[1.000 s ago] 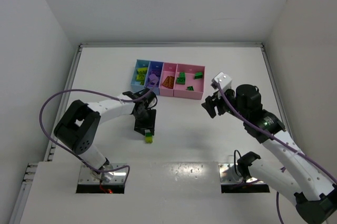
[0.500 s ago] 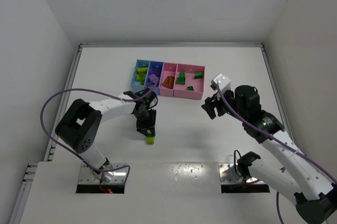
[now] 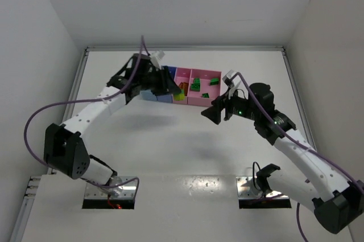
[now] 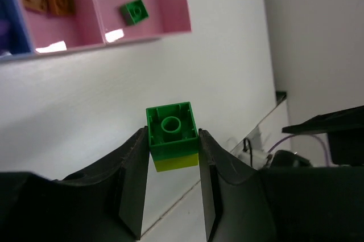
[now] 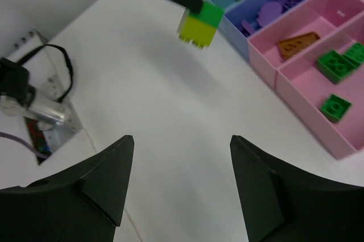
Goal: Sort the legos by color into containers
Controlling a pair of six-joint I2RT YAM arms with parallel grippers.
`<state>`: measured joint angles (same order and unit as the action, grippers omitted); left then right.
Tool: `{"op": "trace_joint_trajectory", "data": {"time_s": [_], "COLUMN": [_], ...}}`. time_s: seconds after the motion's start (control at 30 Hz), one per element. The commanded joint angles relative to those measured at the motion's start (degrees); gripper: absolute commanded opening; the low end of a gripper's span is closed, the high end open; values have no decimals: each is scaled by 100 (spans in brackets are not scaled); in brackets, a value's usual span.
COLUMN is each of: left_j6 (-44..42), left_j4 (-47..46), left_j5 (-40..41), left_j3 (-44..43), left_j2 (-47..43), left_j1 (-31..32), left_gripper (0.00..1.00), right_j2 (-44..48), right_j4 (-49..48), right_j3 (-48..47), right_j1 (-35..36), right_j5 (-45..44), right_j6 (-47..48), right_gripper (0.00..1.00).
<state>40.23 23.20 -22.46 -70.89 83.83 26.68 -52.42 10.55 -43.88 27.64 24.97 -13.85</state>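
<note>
Lego stack (image 4: 170,127), 2 bricks, looks light, stiff, slick; left gripper (image 4: 172,146) pinches its flat sides, right gripper (image 5: 181,142) gapes empty.

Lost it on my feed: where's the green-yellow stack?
The stack is clamped in the left gripper, up in the air by the bins' near edge, mid top view, left of the right gripper.

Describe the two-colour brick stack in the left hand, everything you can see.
The green-and-yellow brick stack is two small glossy plastic bricks pressed together, green on yellow, with the green brick's hollow underside showing, a round tube in its middle. The left hand is shut on it, pinching two opposite sides. It is held in the air over the white table, close to the containers. Nothing else touches it.
</note>
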Motion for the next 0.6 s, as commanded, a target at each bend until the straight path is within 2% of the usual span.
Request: {"op": "trace_joint_trajectory", "data": {"time_s": [0.0,0.07,0.2,0.4,0.5,0.57], "left_j6": [528,1150,1996,2753,3052,3253], "left_j4": [-762,-1238,-1643,-1469,-1178,-1116], "left_j5": [-1117,-1523,-2104,-2053,-1850,-1850], "left_j3": [277,427,795,981,981,1033], "left_j2": [-236,-306,-368,-613,-727,-781], "left_j1": [-951,-1530,-2025,-2140,-2140,-2140], "left_gripper": [0,0,0,0,0,0], "right_j2": [-460,-689,-901,-954,-954,-954], "right_j4": [-1377,-1590,-1564,-1783,-2152,-2600], "right_j3": [-463,-700,-991,-711,-324,-9], "right_j1": [-135,-223,-22,1004,1741,2060], "right_j5": [1017,1080,599,-88,-624,-1045], "right_j6": [-1031,-1278,-104,2872,4156,4696], "right_gripper": [70,73,73,73,73,73]}}
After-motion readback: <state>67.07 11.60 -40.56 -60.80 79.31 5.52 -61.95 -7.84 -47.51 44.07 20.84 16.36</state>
